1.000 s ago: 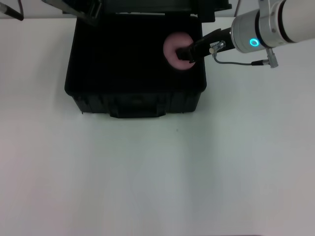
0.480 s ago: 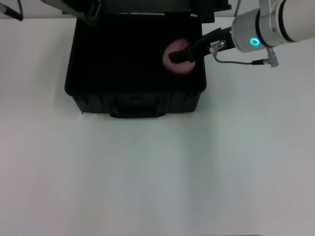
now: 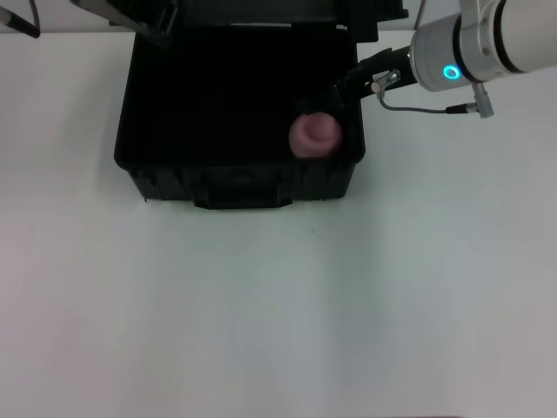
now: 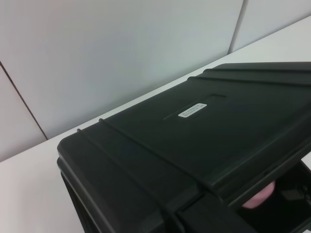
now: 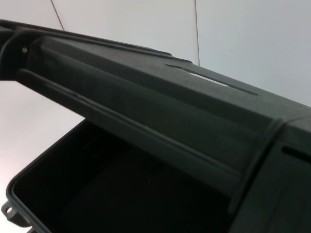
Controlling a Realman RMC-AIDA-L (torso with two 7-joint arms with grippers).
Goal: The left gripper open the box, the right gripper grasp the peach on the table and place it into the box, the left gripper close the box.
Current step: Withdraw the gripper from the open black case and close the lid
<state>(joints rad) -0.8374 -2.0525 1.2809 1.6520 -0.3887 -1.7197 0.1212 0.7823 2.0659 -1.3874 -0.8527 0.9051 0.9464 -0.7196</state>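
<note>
The black box (image 3: 235, 178) stands open at the back of the table, its lid (image 4: 194, 121) raised; the white label (image 4: 193, 109) shows on the lid's outside. The pale-pink peach (image 3: 314, 135) lies inside the box, in its front right corner, and a sliver of the peach (image 4: 260, 196) peeks out under the lid. My right gripper (image 3: 341, 91) hangs open over the box's right rim, above and behind the peach, apart from it. The left gripper shows at the lid's left edge in the head view.
White tabletop (image 3: 278, 305) spreads in front of the box and to both sides. A grey cable (image 3: 418, 109) loops below the right wrist. The right wrist view shows the raised lid (image 5: 146, 111) over the dark box interior (image 5: 121, 194).
The right gripper let go of the peach, which dropped toward the box's front right corner. The gripper stayed in place.
</note>
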